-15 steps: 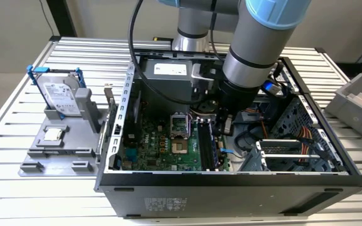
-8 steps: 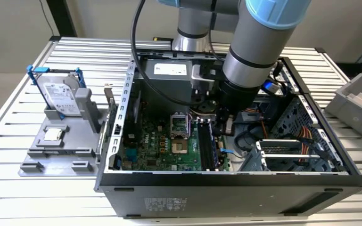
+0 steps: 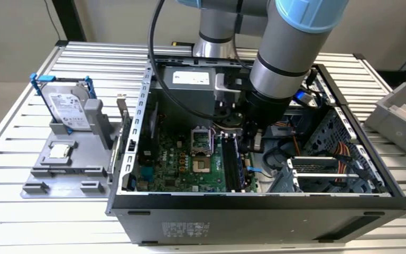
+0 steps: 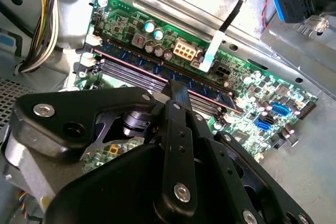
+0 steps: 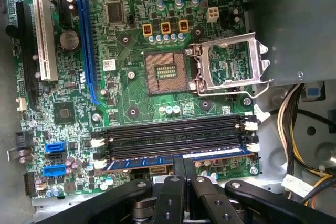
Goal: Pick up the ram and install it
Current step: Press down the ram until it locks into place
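Ram point(image 5: 178, 159) sits on edge in the outermost of the black motherboard slots point(image 5: 173, 137), blue beside those bare slots. My tool point(image 5: 184, 174) is down inside the computer case point(image 3: 259, 211), its fingers point(image 4: 176, 95) pressed together on the ram's upper edge at about mid-length, pinching it.

An open black-and-silver computer case point(image 3: 259, 211) fills the centre and lower part of the exterior view. The green motherboard point(image 3: 182, 164) lies on its floor toward that view's left, with the grey drive cage point(image 3: 323, 172) to its right. The silver-and-blue robot arm point(image 3: 287, 58) enters from the top centre. A grey plastic fixture point(image 3: 65, 169) sits at mid-left, carrying the silver hard drive with white label point(image 3: 69, 108).
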